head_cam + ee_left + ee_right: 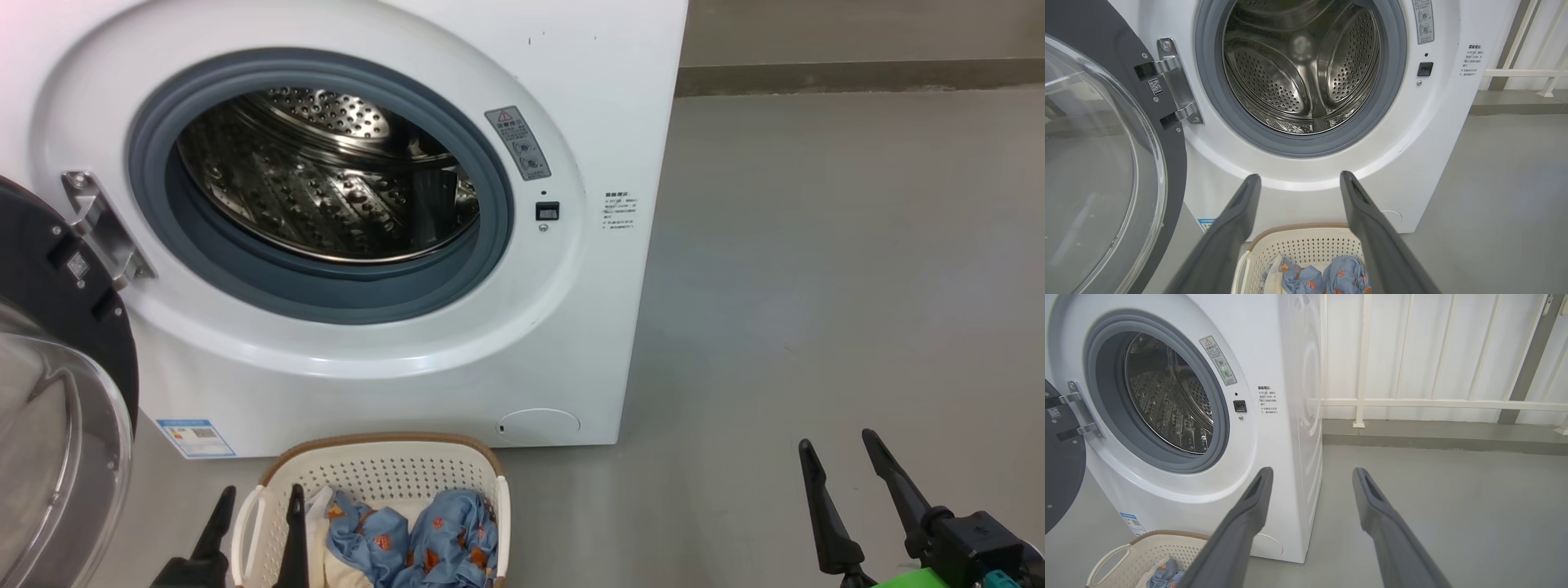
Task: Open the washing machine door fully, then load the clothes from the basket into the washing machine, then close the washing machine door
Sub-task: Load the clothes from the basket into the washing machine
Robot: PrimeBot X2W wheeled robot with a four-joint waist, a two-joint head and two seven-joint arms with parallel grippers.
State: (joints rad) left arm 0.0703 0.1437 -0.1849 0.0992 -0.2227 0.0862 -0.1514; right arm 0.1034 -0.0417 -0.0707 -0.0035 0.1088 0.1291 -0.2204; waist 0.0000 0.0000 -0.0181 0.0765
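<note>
Though the door [24,278] stands wide open, loading has not begun.
Drum [326,188] bare; clothes [449,531] lie in the near basket [384,478]. Left hand [261,490] and right hand [838,441] both splayed, empty.

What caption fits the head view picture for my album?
Door open, drum empty, clothes in the basket before the washing machine; left hand and right hand open.
</note>
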